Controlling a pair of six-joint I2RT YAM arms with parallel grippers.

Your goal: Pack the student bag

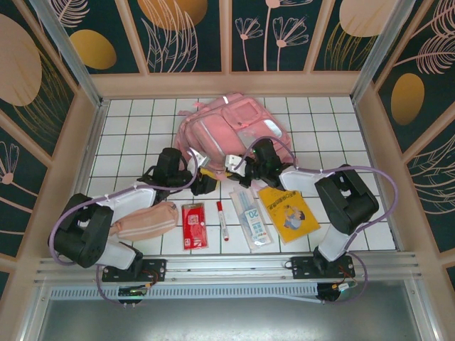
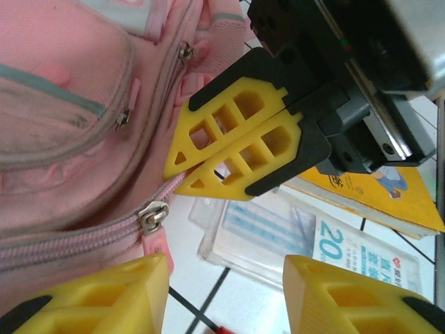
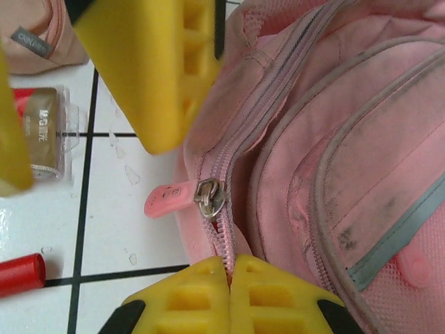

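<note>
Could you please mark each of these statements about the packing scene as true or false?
1. The right gripper has its fingers closed together at the zipper of the student bag. True.
2. The left gripper is shut as well. False: its fingers stand apart.
3. The yellow book is inside the bag. False: it lies on the table, beside the clear packet.
4. The red marker lies between the red pack and the clear packet. True.
</note>
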